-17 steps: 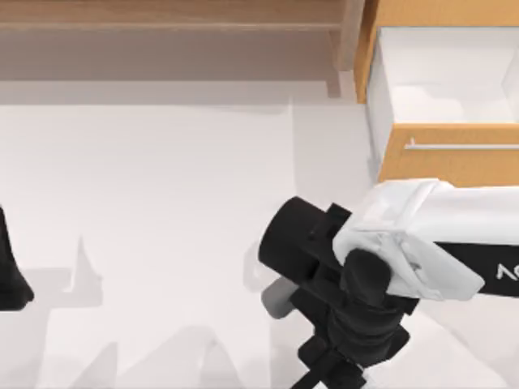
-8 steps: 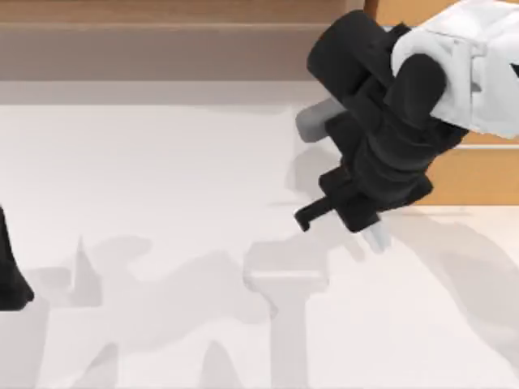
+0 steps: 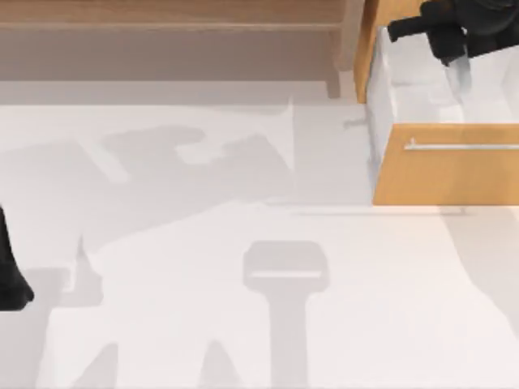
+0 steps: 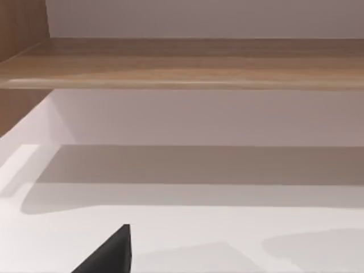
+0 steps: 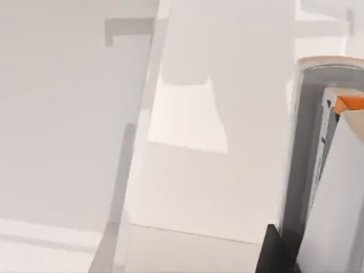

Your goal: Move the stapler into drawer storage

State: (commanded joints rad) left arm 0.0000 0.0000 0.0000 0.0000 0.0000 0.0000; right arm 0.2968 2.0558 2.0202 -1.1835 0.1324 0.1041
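worktop [image 3: 203,243] is bare white with arm shadows across it; brown shelf unit [image 3: 162,32] along the far edge. drawer [image 3: 446,162] stands pulled open at the far right, orange-tan front with silver bar handle [image 3: 462,147], white interior exposed. change over the last second: right arm went from low over the worktop near the front to up above the open drawer cavity, so the carry looks nearly complete, release pending. right end effector [image 3: 456,61] hangs over the drawer interior, pinching the stapler [image 3: 460,73], a pale sliver below the black fingers; right wrist view shows the stapler [image 5: 333,187] close up. left end effector [image 3: 12,275] parked at left edge, finger state cannot tell. no legible writing now.
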